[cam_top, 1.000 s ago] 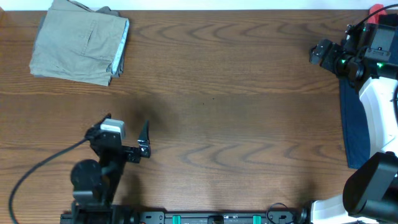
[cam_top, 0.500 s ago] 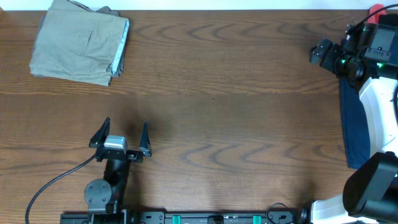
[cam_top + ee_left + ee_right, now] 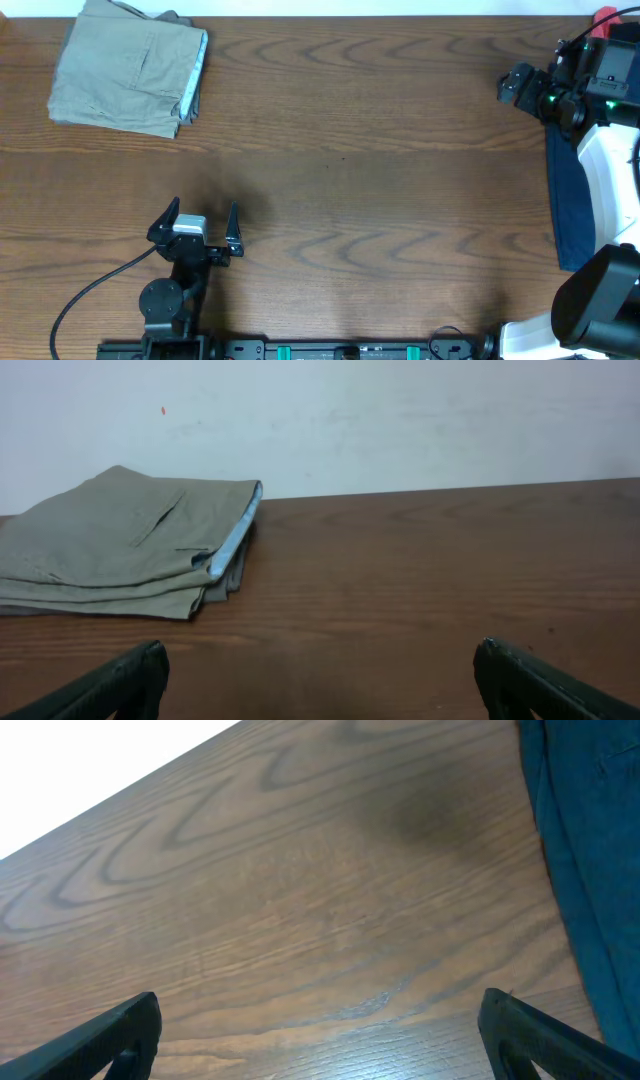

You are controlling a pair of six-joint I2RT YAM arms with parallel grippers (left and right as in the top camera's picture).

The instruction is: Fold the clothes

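Folded khaki-beige shorts point(image 3: 128, 68) lie at the table's far left corner; they also show in the left wrist view point(image 3: 130, 545), with a pale blue lining edge visible. A navy blue garment point(image 3: 567, 205) lies along the right edge, partly under the right arm, and shows in the right wrist view point(image 3: 590, 860). My left gripper point(image 3: 200, 217) is open and empty near the front left, well short of the shorts. My right gripper point(image 3: 512, 85) is open and empty at the far right, above bare wood beside the navy garment.
The wooden table point(image 3: 370, 170) spans the view. A white wall stands behind the far edge point(image 3: 400, 420). A black cable point(image 3: 85, 290) trails from the left arm. The right arm's white base point(image 3: 610, 180) sits over the navy garment.
The left gripper turned from a sideways tilt to level, facing the far edge, and drew back slightly toward the front. The right arm has not moved.
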